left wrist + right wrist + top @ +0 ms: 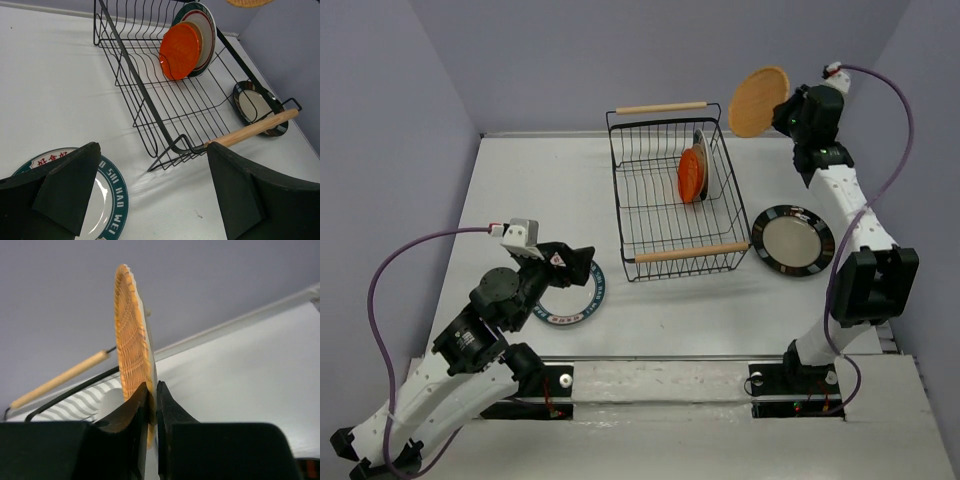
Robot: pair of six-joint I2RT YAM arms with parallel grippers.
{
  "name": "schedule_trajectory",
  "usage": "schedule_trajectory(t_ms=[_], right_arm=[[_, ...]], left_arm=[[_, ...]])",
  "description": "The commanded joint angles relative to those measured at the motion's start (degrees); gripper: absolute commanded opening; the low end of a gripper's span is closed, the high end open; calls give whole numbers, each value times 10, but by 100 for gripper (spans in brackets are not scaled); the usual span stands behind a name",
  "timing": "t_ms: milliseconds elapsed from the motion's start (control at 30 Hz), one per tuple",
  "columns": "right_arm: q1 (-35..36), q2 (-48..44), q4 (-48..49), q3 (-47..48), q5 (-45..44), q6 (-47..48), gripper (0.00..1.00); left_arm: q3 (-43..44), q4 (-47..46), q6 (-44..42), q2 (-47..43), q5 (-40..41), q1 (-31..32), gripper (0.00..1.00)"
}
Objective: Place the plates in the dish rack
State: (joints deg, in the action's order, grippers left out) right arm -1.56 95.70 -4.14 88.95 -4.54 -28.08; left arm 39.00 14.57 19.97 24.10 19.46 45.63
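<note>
The black wire dish rack (650, 200) stands mid-table and holds an orange-red plate (690, 176) with a beige plate and a green-rimmed plate (209, 30) upright behind it. My right gripper (782, 112) is shut on the tan woven plate (757, 100), held high beside the rack's far right corner; it stands on edge in the right wrist view (131, 335). A black-rimmed plate (792, 240) lies flat right of the rack. A white plate with a green rim (582, 300) lies under my open left gripper (575, 265), whose fingers (70, 185) are high above it.
The rack's near wooden handle (692, 253) lies between the two flat plates, and the far handle (662, 107) is near the back wall. Grey walls close in on three sides.
</note>
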Motion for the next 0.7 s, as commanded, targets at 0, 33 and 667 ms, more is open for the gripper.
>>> schedule_trajectory(t_ms=[0, 33, 667], right_arm=[[127, -33, 4, 77, -136, 131, 7], [146, -31, -8, 88, -151, 144, 7], [382, 125, -44, 149, -390, 209, 7]], left_arm=[[0, -24, -11, -1, -2, -8, 99], [0, -24, -12, -3, -1, -12, 99], [-2, -27, -10, -12, -13, -30, 99]])
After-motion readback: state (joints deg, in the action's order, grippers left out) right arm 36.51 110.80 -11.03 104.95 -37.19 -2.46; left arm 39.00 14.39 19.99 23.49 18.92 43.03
